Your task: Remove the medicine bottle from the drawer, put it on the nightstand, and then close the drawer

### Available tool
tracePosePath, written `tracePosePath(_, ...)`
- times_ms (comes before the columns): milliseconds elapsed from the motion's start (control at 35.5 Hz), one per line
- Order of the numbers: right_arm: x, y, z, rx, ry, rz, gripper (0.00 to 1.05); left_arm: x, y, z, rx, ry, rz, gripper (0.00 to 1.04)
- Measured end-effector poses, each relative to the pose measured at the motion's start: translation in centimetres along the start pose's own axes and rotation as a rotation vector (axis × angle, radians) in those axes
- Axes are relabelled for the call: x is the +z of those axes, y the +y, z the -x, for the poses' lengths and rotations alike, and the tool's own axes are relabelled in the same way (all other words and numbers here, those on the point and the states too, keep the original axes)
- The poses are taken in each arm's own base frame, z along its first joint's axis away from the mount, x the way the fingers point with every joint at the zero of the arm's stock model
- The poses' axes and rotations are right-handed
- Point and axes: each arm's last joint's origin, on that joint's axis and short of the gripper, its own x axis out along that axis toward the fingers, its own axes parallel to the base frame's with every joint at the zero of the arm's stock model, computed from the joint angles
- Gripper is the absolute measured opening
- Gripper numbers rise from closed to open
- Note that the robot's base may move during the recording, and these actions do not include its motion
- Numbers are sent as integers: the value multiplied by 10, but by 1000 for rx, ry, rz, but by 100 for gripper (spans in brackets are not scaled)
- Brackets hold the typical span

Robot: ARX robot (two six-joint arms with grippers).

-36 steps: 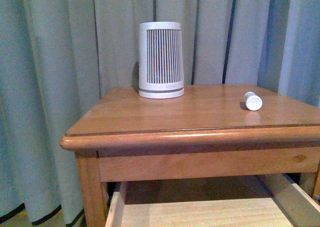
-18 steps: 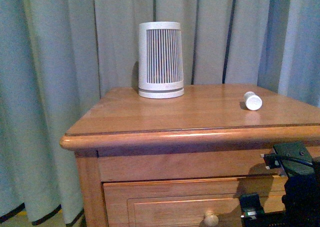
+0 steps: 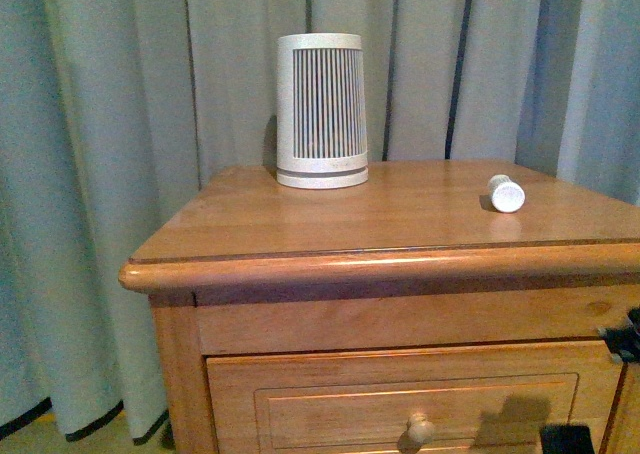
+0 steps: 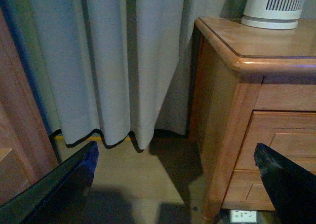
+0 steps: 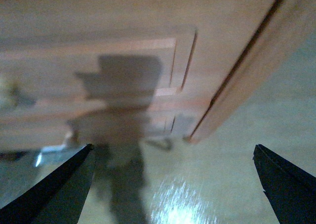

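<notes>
White medicine bottle (image 3: 506, 193) lying on nightstand (image 3: 300, 229); slatted device (image 3: 321, 110) well apart.

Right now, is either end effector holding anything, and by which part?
Nothing is held. The left end effector and right end effector are both open and empty; the medicine bottle lies on the nightstand.

place: bedroom | cues: wooden nightstand (image 3: 400, 224), floor-length grey curtains (image 3: 120, 124)

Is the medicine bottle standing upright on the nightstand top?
No, the medicine bottle lies on its side on the nightstand top, cap end toward the camera.
</notes>
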Motion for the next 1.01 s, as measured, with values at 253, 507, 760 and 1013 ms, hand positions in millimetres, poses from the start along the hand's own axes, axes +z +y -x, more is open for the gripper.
tracePosePath(253,-7,-22,92,-10,-17,-117,98,0,0,0,0,0,0,98)
tracePosePath(507,22,-44,168,-93,-452,-88,98,0,0,0,0,0,0,98)
tracePosePath(760,1,-52,196,-139,-529,-97,98,0,0,0,0,0,0,98)
tracePosePath(1013,-5,-54,201,-39,-563,-62,91,0,0,0,0,0,0,98)
